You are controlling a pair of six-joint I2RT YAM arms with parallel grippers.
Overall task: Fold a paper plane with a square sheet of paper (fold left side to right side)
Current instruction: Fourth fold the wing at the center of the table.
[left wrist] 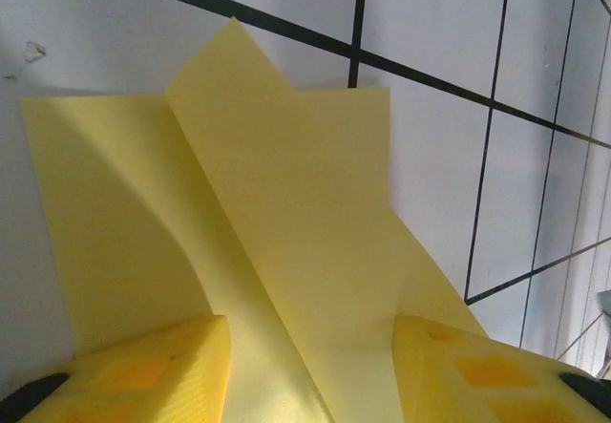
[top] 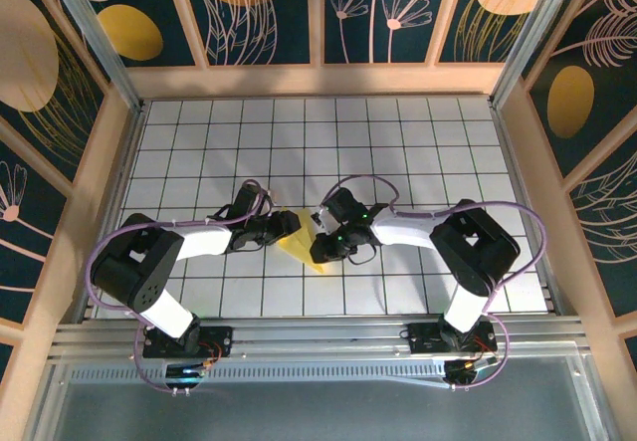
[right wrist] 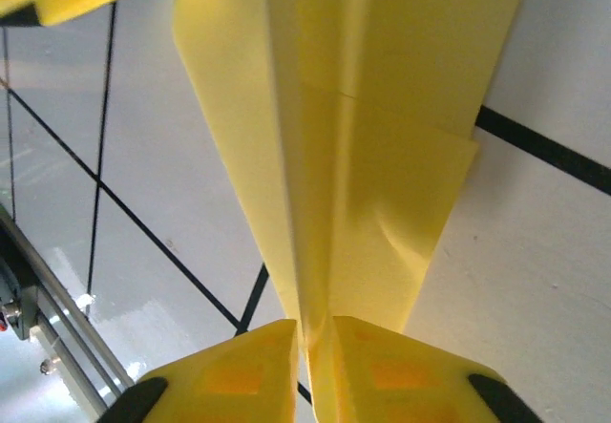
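Right fingers sit almost together, opening loosely around a raised fold of the yellow sheet of paper. The ridge runs up from btwn the 2 tips, w/ flaps falling away on both sides. Left fingers stand apart, 1 at each side of the sheet, which lies flat on the desk w/ a diagonal crease and 1 pointed flap overlapping the rest. Whether those tips touch it can't be told. From above, the sheet lies mid-desk, toward the near side, btwn the 2 wrists, its narrow end toward the arm bases. Left arm reaches in from the left and right arm from the right, both low over the desk of white tiles w/ black grid lines. Floral panels wall the desk.
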